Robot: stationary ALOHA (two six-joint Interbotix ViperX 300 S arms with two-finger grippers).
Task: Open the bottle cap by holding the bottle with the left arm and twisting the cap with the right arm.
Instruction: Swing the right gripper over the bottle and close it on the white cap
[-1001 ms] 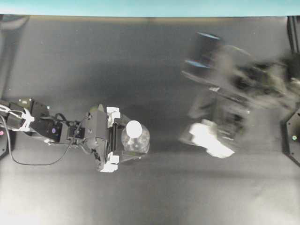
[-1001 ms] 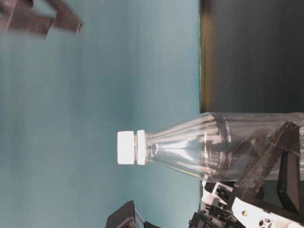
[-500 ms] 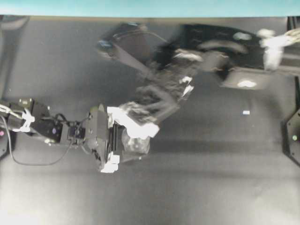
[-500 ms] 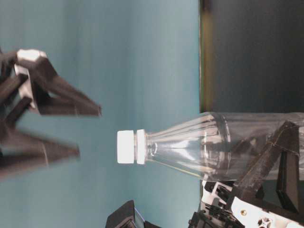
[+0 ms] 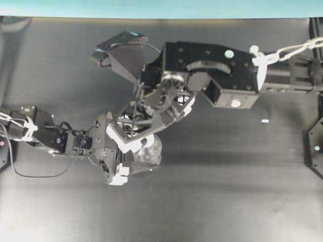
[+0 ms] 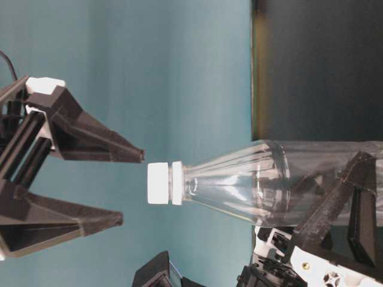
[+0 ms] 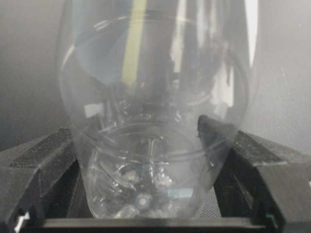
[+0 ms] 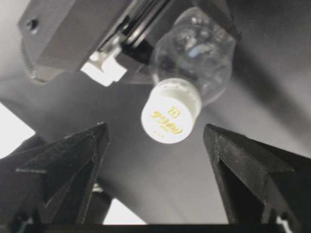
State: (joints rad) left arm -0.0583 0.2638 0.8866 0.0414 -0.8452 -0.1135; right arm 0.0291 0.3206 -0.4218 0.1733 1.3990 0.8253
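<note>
Black lattice fingers (image 8: 58, 170) of our right arm (image 5: 222, 75) stand spread wide, gripping nothing: in the right wrist view one tip sits at about 8 o'clock of the bottle cap (image 8: 171, 118) and the other at about 4 o'clock, both clear of it. From the table-level view the right gripper (image 6: 133, 187) has its tips just short of the cap's top, not yet around its sides. We judge the wide spread is there so the fingers can pass over the narrow cap before they close for the twist. The cap itself is white, with faint gold print on its top, and sits on the neck of the bottle (image 6: 251, 188), which stands upright on the dark desk (image 5: 227, 191). Lower down, the fingers (image 7: 248, 160) of our left arm (image 5: 45, 136) are pressed against both sides of the clear body near its base, gripping it; the left wrist view shows the plastic filling the gap between them. We take that low hold as a way to stop the bottle turning while leaving the neck free. In the overhead view the right gripper hangs over the bottle and hides the cap, and the bottle lies at about 8 o'clock of the right arm's flat plate (image 5: 212, 63).
</note>
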